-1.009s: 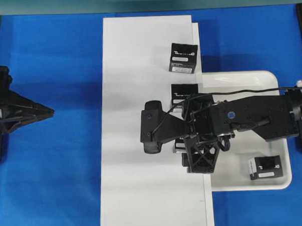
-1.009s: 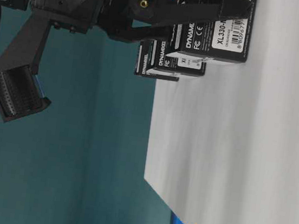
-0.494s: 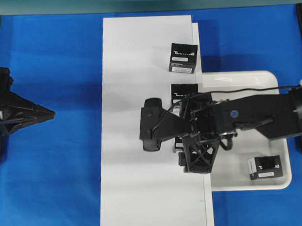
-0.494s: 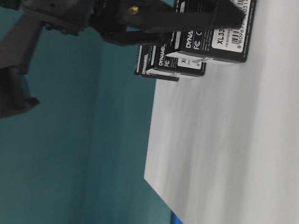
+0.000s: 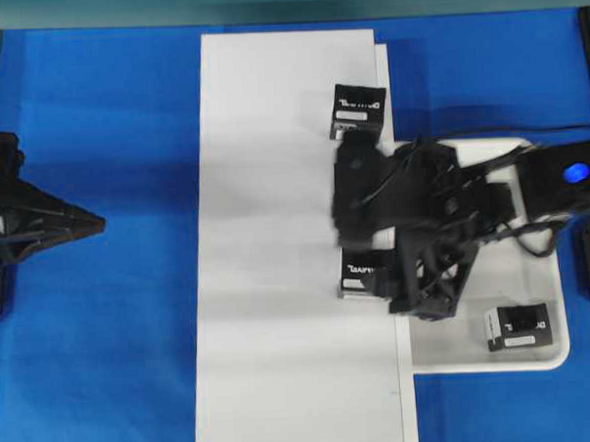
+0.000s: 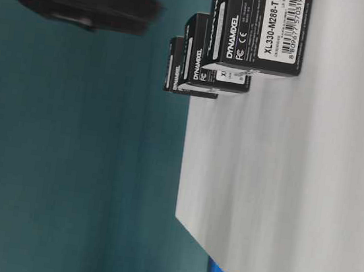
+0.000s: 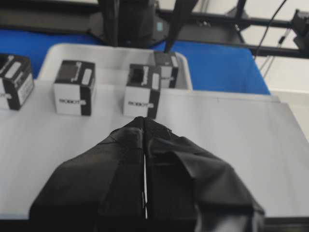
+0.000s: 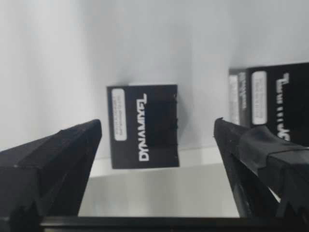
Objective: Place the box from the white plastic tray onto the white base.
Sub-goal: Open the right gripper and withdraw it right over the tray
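**Box on the base, right fingers apart above it**

The right gripper [image 8: 157, 140] hangs with its fingers [image 8: 53, 159] wide apart and nothing between them. In the right wrist view a box [image 8: 143, 126] lies on the base [image 8: 58, 58] in the gap between the fingers, clear of both, close to the base's edge. A second box [image 8: 275, 104] shows partly behind the right-hand finger.

From overhead, the right arm reaches in from the right, over the tray [image 5: 536, 352] and the base's [image 5: 276, 232] right edge. The box [image 5: 361, 274] sits just below the gripper [image 5: 358, 213] in that view, on the base beside the tray. Another box [image 5: 359, 111] stands above the gripper near the base's upper right edge; the middle one is hidden under the arm. One more box [image 5: 518, 328] lies in the tray's lower right corner, well apart from the fingers.

The table-level view shows three boxes in a row on the base [image 6: 295, 190], the nearest [image 6: 258, 29] label toward the camera, with a blurred dark part of the arm away from them.

The left gripper [image 7: 145, 128] has its fingers pressed together, empty, out over the blue surface [image 5: 104, 337] to the left of the base. In the left wrist view three boxes stand beyond its tips on the base [image 7: 227, 140].
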`<state>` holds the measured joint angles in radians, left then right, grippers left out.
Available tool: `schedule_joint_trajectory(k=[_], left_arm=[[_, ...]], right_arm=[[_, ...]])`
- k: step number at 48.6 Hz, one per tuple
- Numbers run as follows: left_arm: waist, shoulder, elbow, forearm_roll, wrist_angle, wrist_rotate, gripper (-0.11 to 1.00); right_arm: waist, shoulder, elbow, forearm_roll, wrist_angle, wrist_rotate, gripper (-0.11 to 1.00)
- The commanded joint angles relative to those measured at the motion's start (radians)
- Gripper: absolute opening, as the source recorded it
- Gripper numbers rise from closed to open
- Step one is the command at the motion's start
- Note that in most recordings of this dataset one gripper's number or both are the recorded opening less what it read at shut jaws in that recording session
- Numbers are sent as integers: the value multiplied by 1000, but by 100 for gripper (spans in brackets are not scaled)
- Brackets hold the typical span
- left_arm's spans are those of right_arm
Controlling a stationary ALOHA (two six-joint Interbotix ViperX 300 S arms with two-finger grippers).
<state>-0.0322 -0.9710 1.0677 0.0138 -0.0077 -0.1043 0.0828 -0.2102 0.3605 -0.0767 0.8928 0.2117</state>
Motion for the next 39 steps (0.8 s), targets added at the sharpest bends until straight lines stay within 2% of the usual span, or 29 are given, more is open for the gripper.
schedule_joint_trajectory(k=[1, 21, 39], left_arm=[[-2, 2, -26, 3, -5, -2, -5], [-3, -12, -28, 3, -3, -5, -5], [-32, -15, -26, 3, 2, 3, -5]], right_arm=[[-8, -52, 11, -3, -51, -3, 96], [-21, -270, 202, -3, -354, 2, 96], [-38, -439, 327, -3, -370, -2, 96]])
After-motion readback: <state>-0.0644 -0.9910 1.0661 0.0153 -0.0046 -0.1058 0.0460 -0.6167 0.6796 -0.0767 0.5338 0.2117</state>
